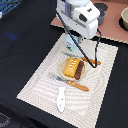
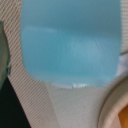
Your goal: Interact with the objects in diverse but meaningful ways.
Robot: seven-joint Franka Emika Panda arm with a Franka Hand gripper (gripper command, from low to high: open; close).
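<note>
Although the gripper (image 1: 73,40) hangs right over the light blue faceted plastic cup (image 1: 70,44), its fingers are wide apart, not pressed against the cup. In the wrist view the cup (image 2: 70,42) fills most of the picture, pale and smooth, with the woven beige placemat (image 2: 65,107) beneath it and the curved rim of the cream round plate (image 2: 111,105) close by. A greyish edge at one side of that view may be part of a finger, but it is too blurred to say.

In the exterior view the cup stands on the far part of the placemat (image 1: 40,82), mostly in view, crossed by the black cable. Just nearer than it sits the plate (image 1: 64,73), carrying the ridged orange-yellow block (image 1: 72,66) with the thin dark-brown sausage-like stick (image 1: 79,71) lying beside it on the right. An orange-handled fork (image 1: 70,82) lies near the plate's near edge, and the small white bone-shaped piece (image 1: 61,99) rests nearest of all on the placemat.

The cup looks light, hollow and stiff, with a slick surface. I judge that squeezing opposite flat facets would hold best; a shallow or off-centre grip could let it slip or tip toward the plate.
</note>
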